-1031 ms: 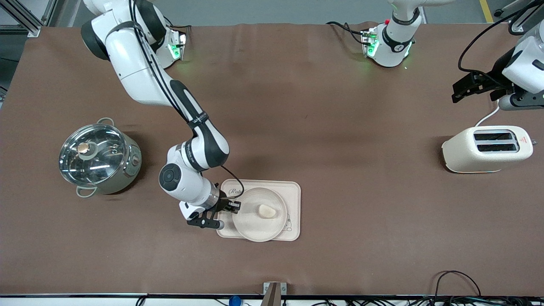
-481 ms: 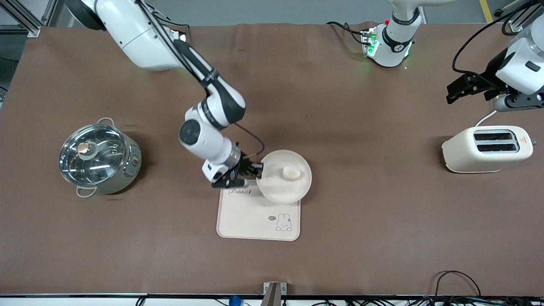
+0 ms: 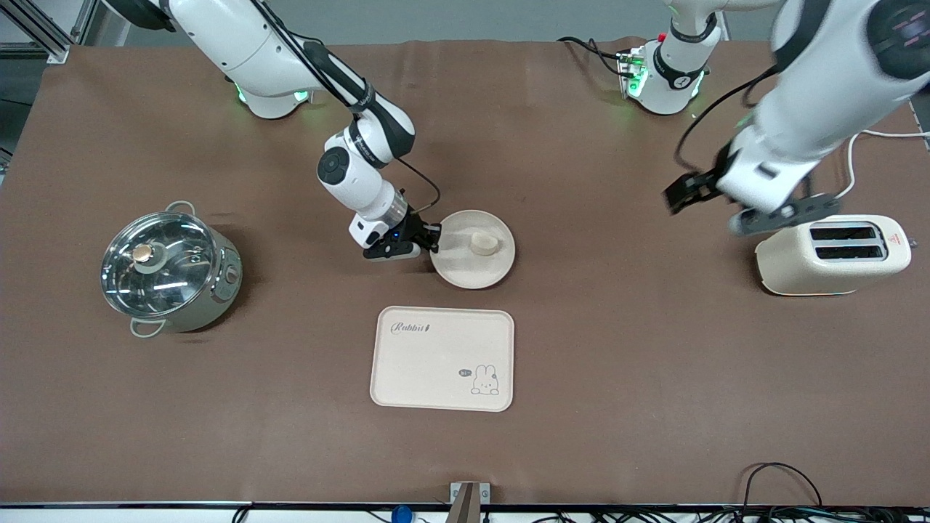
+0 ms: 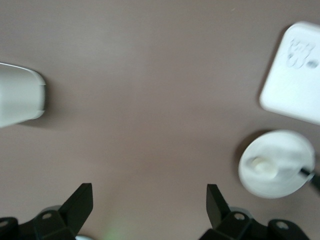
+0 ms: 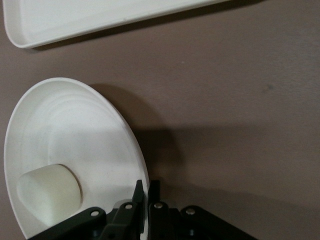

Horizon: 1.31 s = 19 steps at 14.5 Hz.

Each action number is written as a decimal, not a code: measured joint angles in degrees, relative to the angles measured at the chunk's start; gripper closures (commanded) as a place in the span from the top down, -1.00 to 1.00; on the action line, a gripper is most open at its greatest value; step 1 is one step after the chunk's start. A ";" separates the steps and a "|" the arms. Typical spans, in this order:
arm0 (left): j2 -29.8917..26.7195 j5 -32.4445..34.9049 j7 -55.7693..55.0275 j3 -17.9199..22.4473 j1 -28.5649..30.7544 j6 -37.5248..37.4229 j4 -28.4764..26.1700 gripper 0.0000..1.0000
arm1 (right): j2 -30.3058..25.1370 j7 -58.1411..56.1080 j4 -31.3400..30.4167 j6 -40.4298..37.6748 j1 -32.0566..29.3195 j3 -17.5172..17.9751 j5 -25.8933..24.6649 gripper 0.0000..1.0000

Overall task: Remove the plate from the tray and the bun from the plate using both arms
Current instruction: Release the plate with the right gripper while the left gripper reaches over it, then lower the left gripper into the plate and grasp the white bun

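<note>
1. Step in hand, by judgement: plate (image 3: 473, 249) already off the tray (image 3: 442, 359) and being set down on the bare table, farther from the front camera than the tray and well apart from it.
2. Right gripper (image 3: 430, 240) pressed together on the plate's rim, at the edge toward the right arm's end of the table; in the right wrist view, fingers (image 5: 148, 192) nipping the thin rim, the plate tilted up, with a shadow under its lifted side.
3. Bun (image 3: 482, 243) resting on the plate, a little off its centre, away from the pinched rim; not yet removed.
4. Tray lying flat and bare, rabbit drawing and lettering uncovered, nearer to the front camera than the plate.
5. Right arm reaching down from its base to the plate, forearm sloping, wrist bent so the gripper meets the rim from the side.
6. Left gripper (image 3: 716, 203) spread wide and holding nothing, high in the air between the toaster (image 3: 833, 254) and the plate, well apart from both; left wrist view showing plate and bun far off.
7. Next, likely: lower the plate flat and release the rim without jolting the bun; then bring the left gripper across over the plate, descend on the bun and close gently, soft lump likely to squash or roll.
8. Pot (image 3: 171, 269) standing well apart from the plate, toward the right arm's end; no part in this step.
</note>
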 measured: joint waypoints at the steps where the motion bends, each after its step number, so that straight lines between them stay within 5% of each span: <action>1: 2.48 0.01 -4.14 -1.98 -0.24 2.83 -0.04 1.00 | -0.18 -0.03 -0.13 -0.02 -0.63 0.10 0.00 0.52; 3: 7.49 0.01 -10.66 -4.11 -1.79 7.49 -0.01 1.00 | -1.02 -0.13 -0.09 -0.33 -1.56 0.20 0.00 1.00; 6: 13.44 0.01 -17.85 -4.31 -5.88 11.80 0.10 1.00 | -5.98 0.02 0.63 -7.12 -1.92 0.39 0.00 1.00; 9: 18.21 0.14 -23.35 -4.34 -9.50 15.32 0.12 1.00 | -15.02 0.09 5.11 -27.06 -6.28 0.17 0.01 1.00; 13: 24.85 1.36 -30.97 -4.32 -13.68 22.55 0.18 1.00 | -24.61 -10.00 15.77 -58.02 -23.28 -0.28 -0.66 1.00; 16: 29.30 2.70 -36.97 -4.25 -16.60 29.09 0.57 1.00 | -25.86 -13.78 30.11 -78.49 -33.73 -0.53 -9.47 1.00; 19: 33.58 5.49 -43.72 -4.15 -19.64 32.11 2.63 0.95 | -26.12 -16.60 38.90 -86.16 -39.02 -0.53 -13.81 1.00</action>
